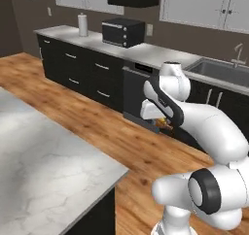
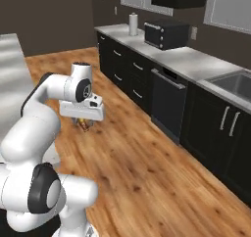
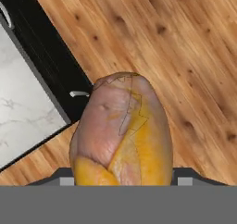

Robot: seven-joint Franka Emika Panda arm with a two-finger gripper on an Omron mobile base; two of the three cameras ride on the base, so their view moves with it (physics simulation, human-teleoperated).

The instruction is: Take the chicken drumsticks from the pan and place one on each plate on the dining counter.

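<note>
**Drumstick held over open floor**

From the base cameras I see the gripper [image 2: 84,122] hanging over the wooden floor [image 2: 147,167], closed on the lighter, orange-golden chicken drumstick [image 3: 121,131]. In the hand view the meat rises from between the fingertips, its rounded thick end away from the hand and its long axis running along the gripper's line of sight. From the base views only a small orange bit of it shows below the hand, so I cannot tell its tilt from there.

Around it: the dining counter [image 1: 44,166] lies to the arm's left, a pale veined slab with a dark base, and its corner shows in the hand view too. Across the floor stands a run of dark cabinets [image 1: 82,71] under a light worktop [image 2: 196,62], with a dishwasher front [image 2: 168,104], a sink [image 1: 221,71], a black microwave [image 1: 123,32] and a paper towel roll [image 1: 82,24]. Pale wall cabinets [image 1: 204,6] hang above. Nothing stands directly beneath the drumstick but bare boards.
</note>
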